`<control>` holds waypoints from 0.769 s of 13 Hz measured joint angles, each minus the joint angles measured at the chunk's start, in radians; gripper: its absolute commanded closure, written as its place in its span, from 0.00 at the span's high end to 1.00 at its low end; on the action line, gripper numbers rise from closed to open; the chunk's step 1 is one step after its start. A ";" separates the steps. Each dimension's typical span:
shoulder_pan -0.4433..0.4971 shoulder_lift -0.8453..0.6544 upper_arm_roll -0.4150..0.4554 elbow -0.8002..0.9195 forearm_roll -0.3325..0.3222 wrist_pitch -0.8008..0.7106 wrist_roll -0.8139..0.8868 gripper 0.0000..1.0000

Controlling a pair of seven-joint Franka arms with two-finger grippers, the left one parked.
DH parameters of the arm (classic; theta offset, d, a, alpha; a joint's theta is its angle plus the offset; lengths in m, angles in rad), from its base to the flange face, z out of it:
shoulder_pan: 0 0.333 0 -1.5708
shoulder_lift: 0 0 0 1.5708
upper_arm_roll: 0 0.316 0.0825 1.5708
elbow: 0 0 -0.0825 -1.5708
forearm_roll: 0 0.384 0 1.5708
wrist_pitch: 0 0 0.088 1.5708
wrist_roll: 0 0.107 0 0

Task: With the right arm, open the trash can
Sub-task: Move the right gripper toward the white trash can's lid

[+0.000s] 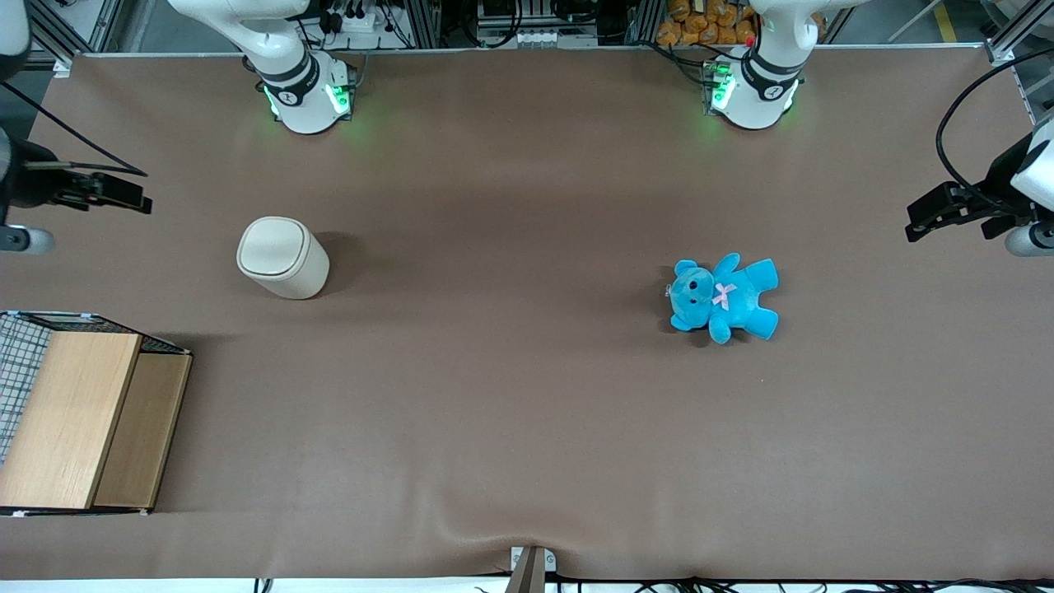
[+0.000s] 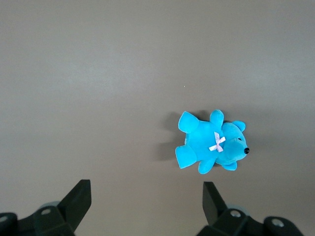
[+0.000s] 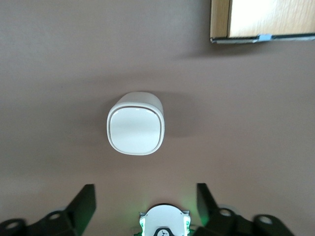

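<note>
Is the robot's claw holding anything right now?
No, nothing is held. The gripper is open and hangs in the air above the table, apart from the trash can, whose lid is shut.

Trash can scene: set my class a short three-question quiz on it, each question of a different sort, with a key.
1. True or false: the lid of the trash can is shut.
2. Which thing lies toward the parked arm's end of the table?
A. wooden box
B. blue teddy
C. trash can
3. Fill in: the right arm's tool is open, holds nothing, and hangs above the table, clear of the ____.

Key: 1 true; 2 B; 3 trash can.
</note>
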State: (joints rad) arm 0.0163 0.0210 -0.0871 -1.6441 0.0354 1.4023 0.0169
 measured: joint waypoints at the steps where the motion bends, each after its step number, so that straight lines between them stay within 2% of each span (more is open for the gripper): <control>1: 0.007 -0.003 0.000 -0.029 0.001 0.004 0.020 0.46; 3: 0.019 -0.030 0.001 -0.121 0.008 0.047 0.045 0.26; 5: 0.020 -0.096 0.002 -0.274 0.011 0.167 0.052 0.06; 6: 0.020 -0.136 0.001 -0.359 0.011 0.229 0.052 0.00; 8: 0.020 -0.199 0.001 -0.493 0.011 0.317 0.052 0.00; 10: 0.020 -0.218 0.001 -0.555 0.012 0.362 0.054 0.00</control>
State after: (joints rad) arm 0.0367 -0.1968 -0.0860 -2.1991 0.0477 1.7648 0.0705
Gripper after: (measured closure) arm 0.991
